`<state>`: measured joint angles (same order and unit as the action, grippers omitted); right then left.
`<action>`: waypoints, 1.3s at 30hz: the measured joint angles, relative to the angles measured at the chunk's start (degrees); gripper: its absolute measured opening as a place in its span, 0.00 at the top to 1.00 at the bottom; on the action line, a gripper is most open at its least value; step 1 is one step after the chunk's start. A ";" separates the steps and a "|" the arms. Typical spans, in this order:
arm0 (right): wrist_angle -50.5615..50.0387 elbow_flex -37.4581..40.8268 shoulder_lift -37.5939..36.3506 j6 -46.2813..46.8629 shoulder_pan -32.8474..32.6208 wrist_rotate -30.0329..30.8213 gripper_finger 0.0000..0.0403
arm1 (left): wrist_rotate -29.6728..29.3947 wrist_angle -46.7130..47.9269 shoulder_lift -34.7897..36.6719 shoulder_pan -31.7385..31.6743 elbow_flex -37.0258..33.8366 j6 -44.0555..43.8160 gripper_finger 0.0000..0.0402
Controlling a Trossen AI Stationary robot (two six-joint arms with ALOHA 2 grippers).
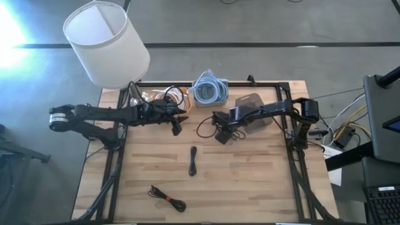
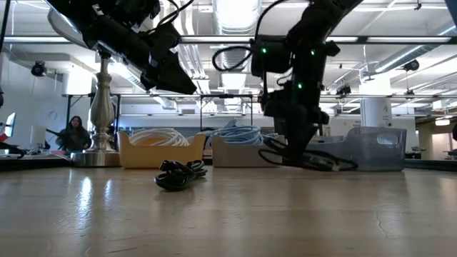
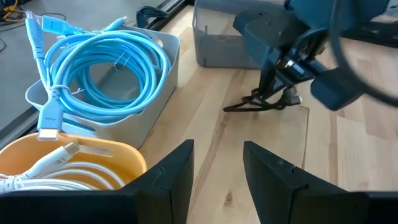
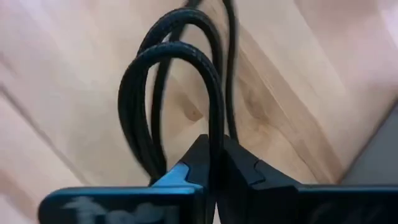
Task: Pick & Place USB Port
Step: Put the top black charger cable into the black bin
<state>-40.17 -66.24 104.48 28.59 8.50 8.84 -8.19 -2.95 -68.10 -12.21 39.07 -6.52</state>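
A black coiled USB cable (image 1: 206,128) hangs from my right gripper (image 1: 220,130) near the middle of the table, in front of the grey bin; the gripper is shut on it. The low view shows the coil (image 2: 308,160) under that gripper (image 2: 298,146). My left gripper (image 1: 177,122) hovers to the left of it, open and holding nothing; its wrist view shows its spread fingers (image 3: 217,167) facing the right gripper and the cable (image 3: 261,104). Two more black cables lie flat on the table (image 1: 193,160) (image 1: 167,199). My right gripper pinches the black cable between its two fingers (image 4: 239,168), across a bundle of several loops (image 4: 214,140). The fingers come from above, pointing down. The loops (image 4: 171,74) stick out past the fingertips, and in the low view the coil hangs tilted, just above the table.
Along the far edge stand an orange bin with white cable (image 1: 164,95), a white bin with blue cable (image 1: 209,90) and a clear grey bin (image 1: 253,107). A lamp with a white shade (image 1: 105,42) stands at the far left corner. A person sits in the room behind (image 2: 73,133).
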 joint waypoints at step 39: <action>-9.67 9.43 -14.70 11.15 8.37 24.02 0.97 | -0.24 -0.06 0.00 -0.02 0.00 -2.12 0.65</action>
<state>-49.83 -56.81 89.78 39.75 16.88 32.86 -8.43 -3.00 -68.10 -12.23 39.07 -8.64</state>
